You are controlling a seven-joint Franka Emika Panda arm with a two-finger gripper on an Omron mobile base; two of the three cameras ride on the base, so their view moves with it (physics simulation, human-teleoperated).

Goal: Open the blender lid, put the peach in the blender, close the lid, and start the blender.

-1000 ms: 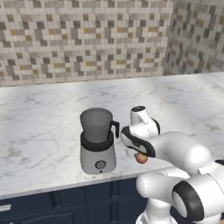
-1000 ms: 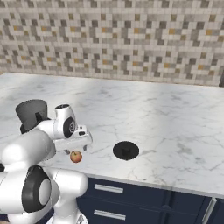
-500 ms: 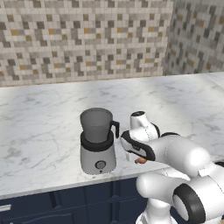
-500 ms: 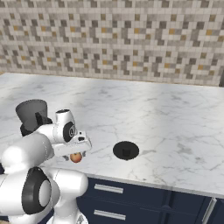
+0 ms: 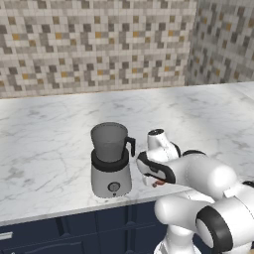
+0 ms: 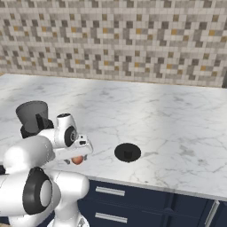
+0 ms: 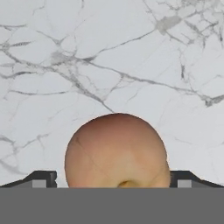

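Our gripper [image 7: 111, 181] stands wide open astride the peach [image 7: 116, 151], gripping nothing yet. We judge it light, round, soft; we should pinch its widest middle gently.

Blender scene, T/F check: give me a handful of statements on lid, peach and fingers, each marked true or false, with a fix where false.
1. The blender jar is open at the top. True.
2. The blender lid sits on the jar. False: it lies flat on the marble counter, off to the side of the blender.
3. The peach is inside the jar. False: it rests on the counter, between the fingers.
4. The gripper is open, one finger on each side of the peach. True.
5. The blender has tipped over. False: it stands upright on the counter.
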